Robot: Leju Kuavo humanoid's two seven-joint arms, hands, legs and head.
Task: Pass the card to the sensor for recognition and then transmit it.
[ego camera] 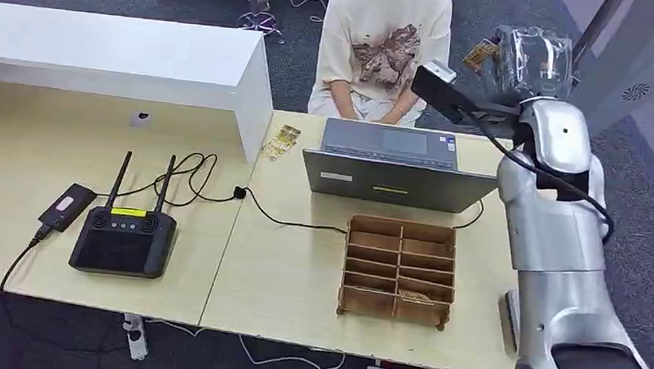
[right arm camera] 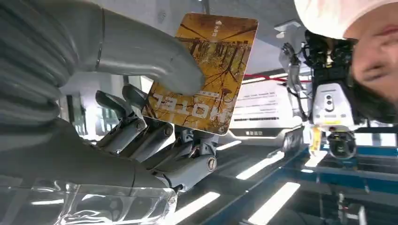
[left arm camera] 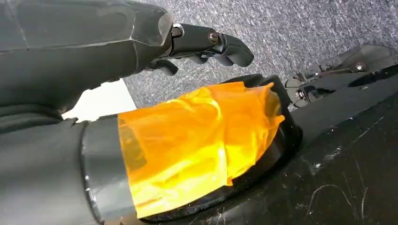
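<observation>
My right hand (ego camera: 531,64), wrapped in clear plastic, is raised high at the far right, above the table's far edge. It pinches a yellow-brown hotel card (right arm camera: 206,70) between the thumb and the fingers (right arm camera: 187,154); the card (ego camera: 479,54) sticks out toward the person. A small black power adapter with a pink label lies on the left table, wired, far from the card. My left hand (left arm camera: 206,42) hangs over grey carpet, fingers loosely apart, holding nothing.
A person in a cream shirt (ego camera: 385,48) sits across the table behind a grey laptop (ego camera: 395,168). A wooden compartment box (ego camera: 399,269) stands in front of it. A black antenna console (ego camera: 125,239), loose cards (ego camera: 281,141) and a white shelf (ego camera: 113,53) lie to the left.
</observation>
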